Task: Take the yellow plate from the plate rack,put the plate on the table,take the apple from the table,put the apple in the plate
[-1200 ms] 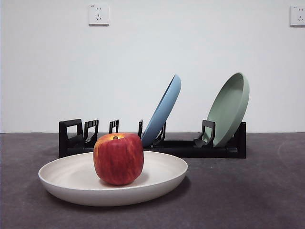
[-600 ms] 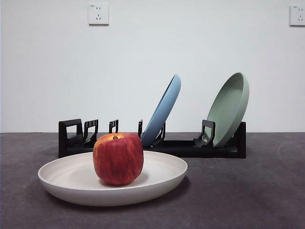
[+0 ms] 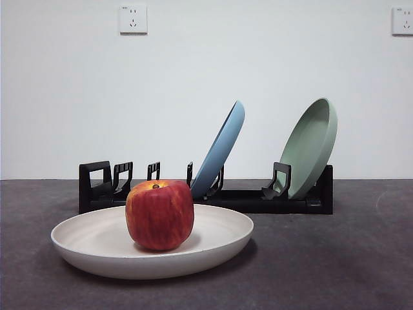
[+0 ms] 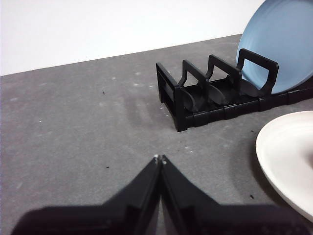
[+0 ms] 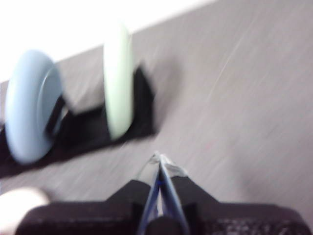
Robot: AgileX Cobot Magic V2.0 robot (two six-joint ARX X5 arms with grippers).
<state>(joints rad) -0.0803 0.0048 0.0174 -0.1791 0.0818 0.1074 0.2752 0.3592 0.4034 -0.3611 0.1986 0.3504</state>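
Front view, wall: white, with a wall socket (image 3: 133,19) high on the left and a second socket (image 3: 402,20) at the top right corner.
Table (image 3: 335,265): dark grey, matte, faintly speckled, carrying everything.
Plate rack (image 3: 103,187): long, low and black, across the back of the table; squared handle-like end on the left, then a row of upright slotted holders, the leftmost ones bare.
Yellow plate (image 3: 97,242): wide, shallow, matte cream with a faint yellowish tint and a raised rim; it lies flat on the table just in front of the rack's left half.
Apple (image 3: 160,214): red with yellow-orange streaks near the top and a short dark stem; it stands upright inside the yellow plate, near its middle, and is far narrower than the plate.
Light blue plate (image 3: 222,150): on edge in a middle slot of the rack, leaning toward the right.
Pale green plate (image 3: 312,147): on edge at the rack's right end, also leaning right, its hollow face turned this way.
Left gripper (image 4: 160,158): jaws pressed together, holding nothing; above bare table, off the rack's handle end, apart from the yellow plate's rim (image 4: 286,156).
Right gripper (image 5: 157,157): blurred picture, jaws pressed together and empty; above bare table beside the rack's green-plate end.
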